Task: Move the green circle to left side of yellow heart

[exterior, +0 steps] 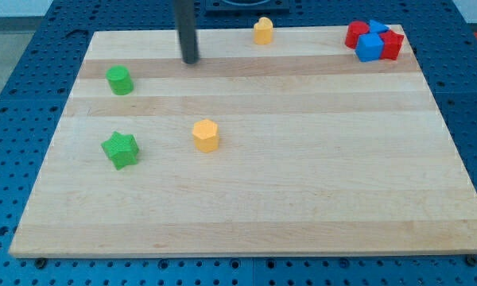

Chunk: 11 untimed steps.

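The green circle (120, 80) stands near the board's left edge, toward the view's top. The yellow heart (262, 30) sits at the top edge, right of centre. My tip (191, 60) rests on the board between them, to the right of the green circle and a little above it, not touching it. The heart is further right and higher than my tip.
A green star (120, 149) lies below the green circle. A yellow hexagon (206, 135) sits below my tip. A cluster of red (355, 34) and blue (371, 46) blocks occupies the top right corner. The wooden board (302, 175) lies on a blue perforated table.
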Motion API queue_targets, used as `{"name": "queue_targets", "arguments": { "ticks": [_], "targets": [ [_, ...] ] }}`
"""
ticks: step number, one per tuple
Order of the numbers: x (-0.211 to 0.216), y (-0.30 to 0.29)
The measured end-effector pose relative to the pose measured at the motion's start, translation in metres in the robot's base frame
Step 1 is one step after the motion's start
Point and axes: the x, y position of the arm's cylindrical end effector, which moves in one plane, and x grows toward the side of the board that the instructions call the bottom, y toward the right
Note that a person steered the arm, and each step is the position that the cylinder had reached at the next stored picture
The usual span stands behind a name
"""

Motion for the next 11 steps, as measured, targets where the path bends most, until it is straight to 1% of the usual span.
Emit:
{"name": "queue_targets", "arguments": {
  "ticks": [1, 2, 3, 5, 6, 7, 8, 9, 10, 11],
  "targets": [
    [0.017, -0.088],
    [0.096, -0.154],
    [0.133, -0.144],
    [0.053, -0.049],
    [0.031, -0.013],
    [0.043, -0.022],
    [0.049, -0.052],
    [0.015, -0.057],
    [-0.017, -0.031],
    [-0.032, 0.032]
  ]
}}
